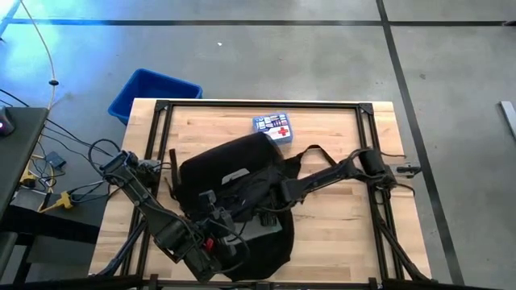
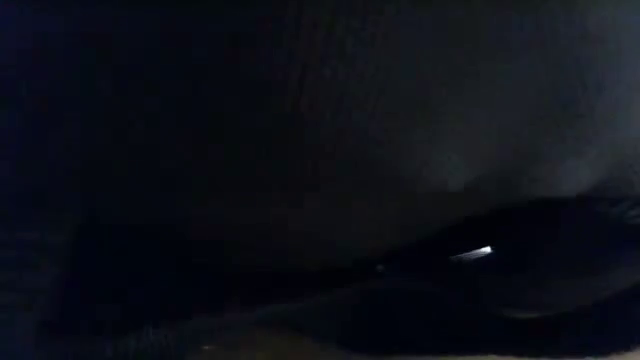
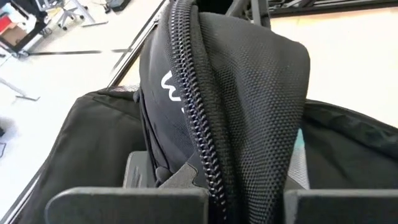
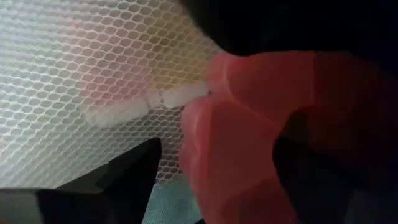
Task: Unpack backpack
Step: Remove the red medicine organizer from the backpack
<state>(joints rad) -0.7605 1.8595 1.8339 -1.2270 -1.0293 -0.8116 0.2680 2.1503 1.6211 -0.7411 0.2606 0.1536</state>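
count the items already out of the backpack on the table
1: a small box with a red cross lies on the table just past the backpack. More may be hidden inside: the right wrist view shows something red in front of white mesh.

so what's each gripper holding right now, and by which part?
Left gripper is shut on the backpack, pinching its zippered opening edge and holding it up. Right gripper is inside the backpack at a red object and white mesh; no grip visible.

Our left claw [image 3: 245,202] pinches the backpack [image 3: 249,93] at its zipper [image 3: 199,124] edge, holding the flap up; white lettering [image 3: 171,87] shows on the outside.
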